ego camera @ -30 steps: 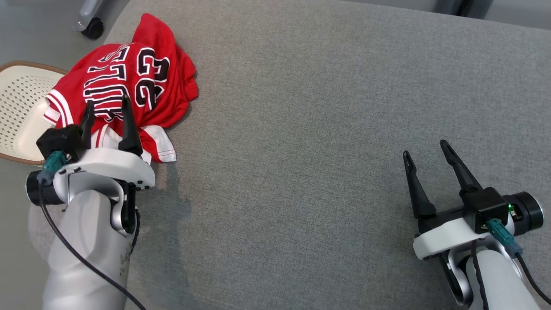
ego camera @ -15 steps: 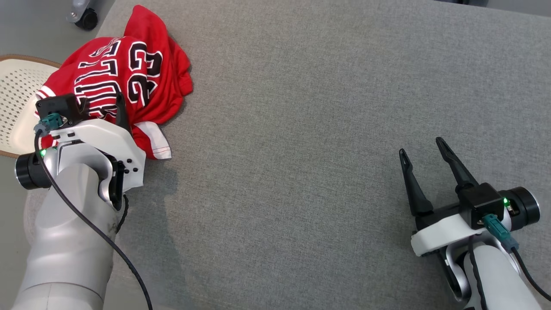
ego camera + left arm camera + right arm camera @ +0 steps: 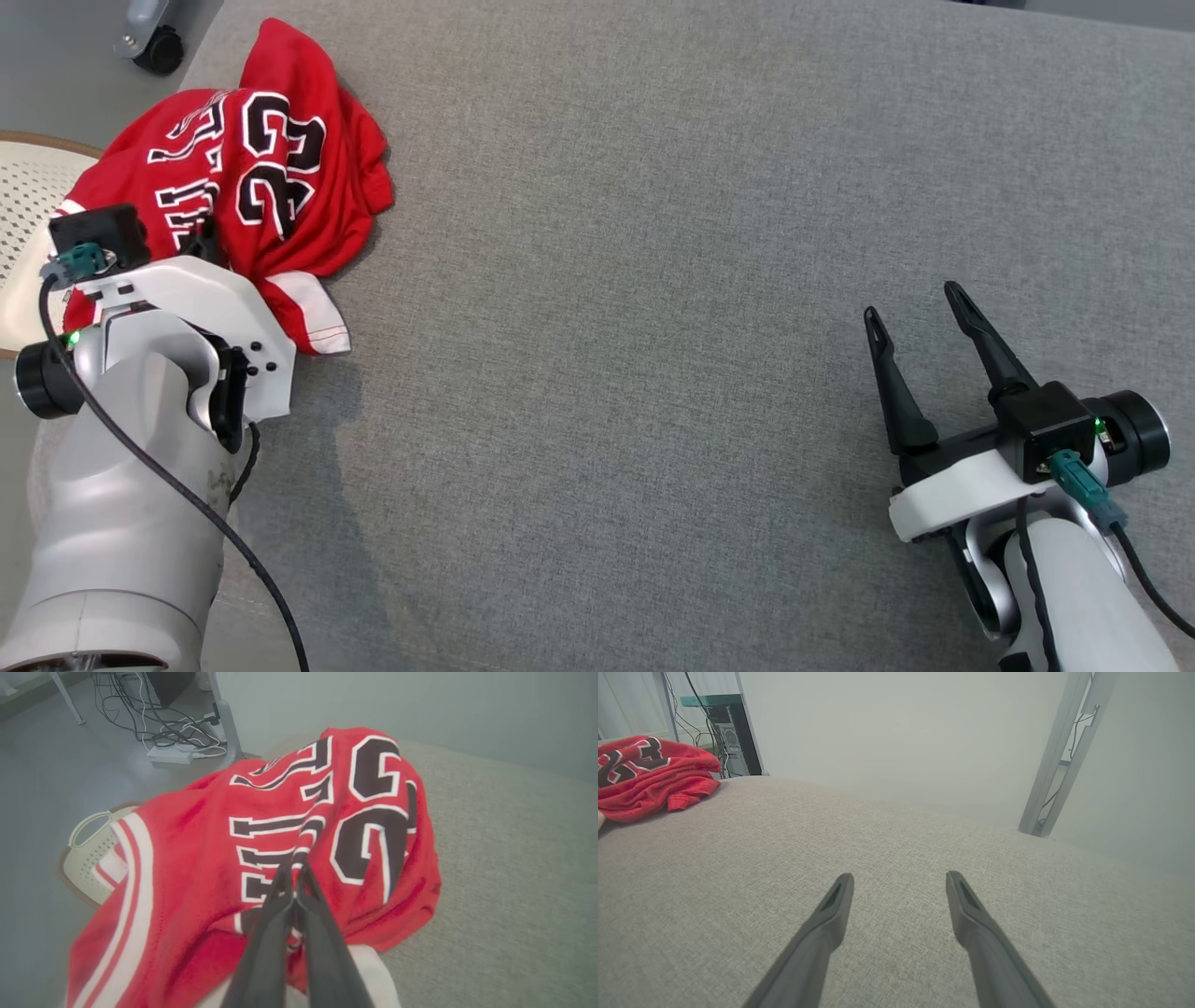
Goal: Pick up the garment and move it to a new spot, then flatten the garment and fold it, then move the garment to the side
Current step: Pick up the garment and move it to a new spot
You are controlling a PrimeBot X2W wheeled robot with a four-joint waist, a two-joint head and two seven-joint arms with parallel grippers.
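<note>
Left wrist view | left gripper (image 3: 294,877) pinching jersey (image 3: 187,854), fingers together on a fold | jersey lying bunched beside basket (image 3: 86,856) | right gripper (image 3: 910,306) idling, fingers wide | advice: be lifting high, clearing basket before carrying.

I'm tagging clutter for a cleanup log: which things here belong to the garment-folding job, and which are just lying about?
Part of the job:
red jersey
left gripper, shut on the jersey
right gripper, open, over bare cushion
grey cushion, the work surface

Just lying about:
cream basket
caster wheel
cables on the floor
computer tower
</note>
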